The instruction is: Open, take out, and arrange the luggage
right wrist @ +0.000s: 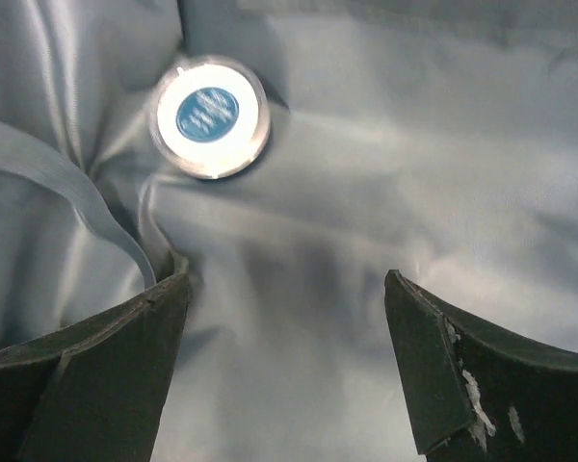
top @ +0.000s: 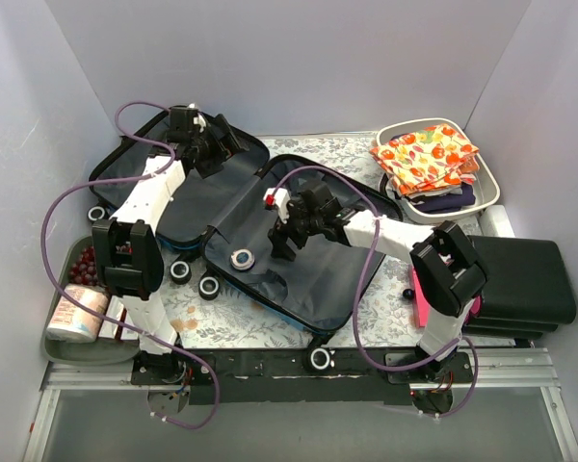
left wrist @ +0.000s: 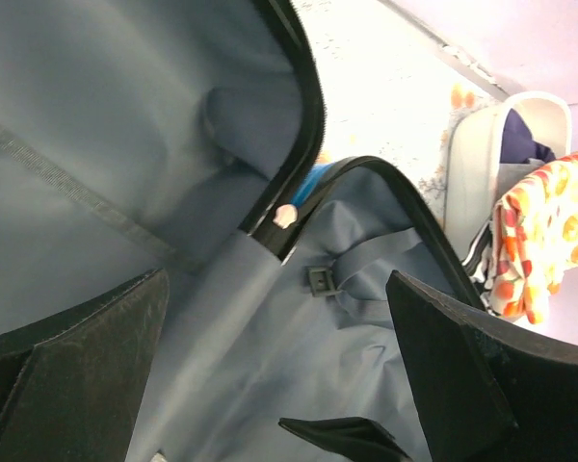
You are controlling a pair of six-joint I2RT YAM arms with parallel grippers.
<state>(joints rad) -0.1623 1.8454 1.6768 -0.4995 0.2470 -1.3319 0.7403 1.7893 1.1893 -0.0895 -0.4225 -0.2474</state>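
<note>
The luggage [top: 313, 279] lies open flat in two halves, dark grey lining up, with a thin blue edge showing. My left gripper [top: 222, 144] hangs open over the far left half; in its wrist view the left gripper [left wrist: 277, 279] frames the hinge seam and a strap buckle [left wrist: 318, 280], holding nothing. My right gripper [top: 279, 248] is open just above the right half's lining. A small round tin [top: 242, 258] with a blue label lies on that lining. In the right wrist view the tin [right wrist: 210, 115] sits ahead of the empty right gripper [right wrist: 287, 279].
A white tub [top: 486, 188] at back right holds an orange-patterned cloth [top: 427, 156]. A flat black case [top: 520, 279] lies at the right. A grey tray [top: 67, 346] at left holds red fruit and a roll. The luggage's round wheels stick out at its sides.
</note>
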